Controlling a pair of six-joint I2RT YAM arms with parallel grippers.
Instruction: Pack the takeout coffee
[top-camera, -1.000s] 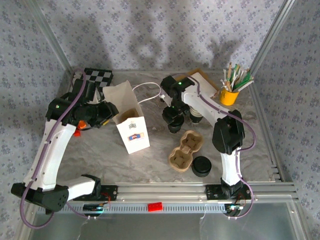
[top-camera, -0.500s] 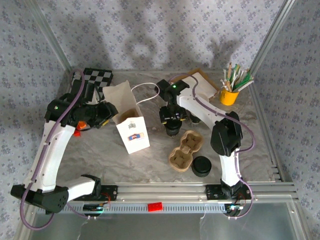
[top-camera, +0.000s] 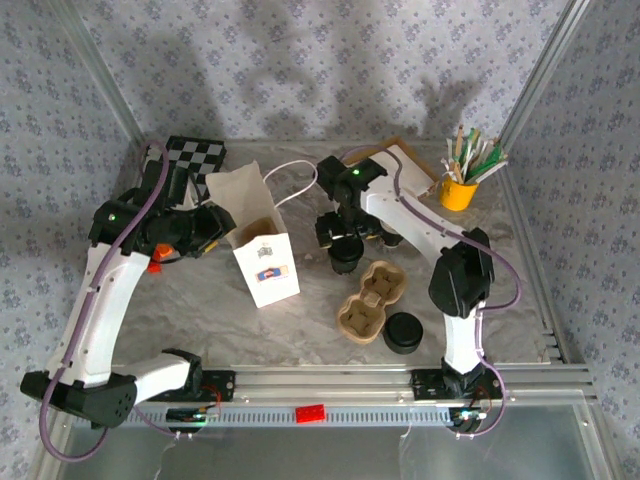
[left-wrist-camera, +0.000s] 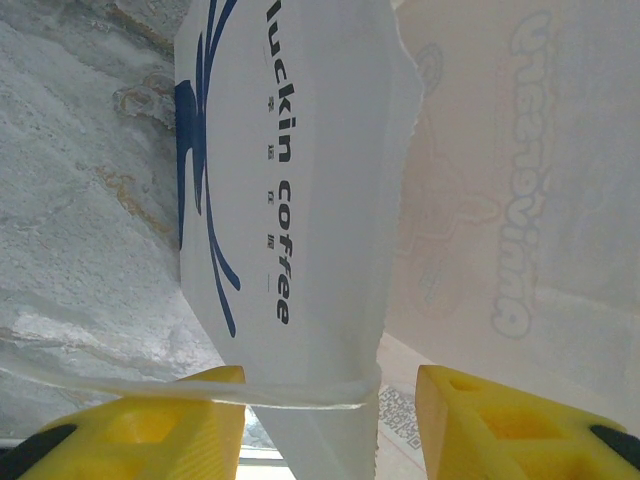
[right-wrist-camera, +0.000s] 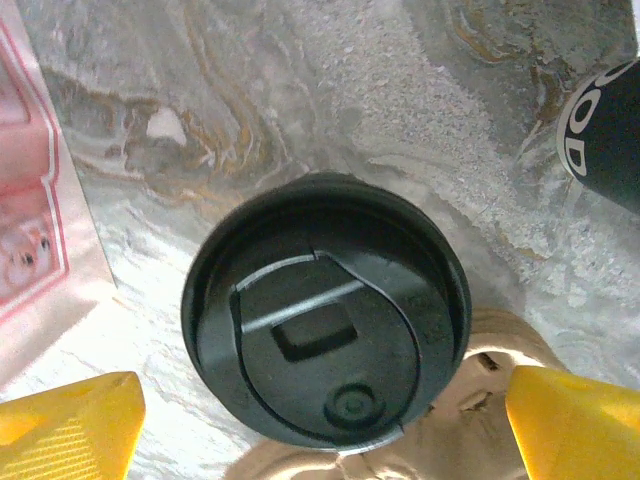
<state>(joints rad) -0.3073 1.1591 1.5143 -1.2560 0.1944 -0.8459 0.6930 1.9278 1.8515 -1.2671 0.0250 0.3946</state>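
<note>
Your left gripper (left-wrist-camera: 328, 400) pinches the paper bag (top-camera: 268, 268) by its side wall. The carrier (top-camera: 365, 305), just beside your right gripper (right-wrist-camera: 322, 420), looks empty. That gripper's fingers are spread wide, with the lidded cup (right-wrist-camera: 325, 335) standing free between them. Nothing is packed yet!

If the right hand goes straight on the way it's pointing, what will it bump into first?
Probably the black cup lid, centred below the open right hand; how near it is, is hard to tell.
</note>
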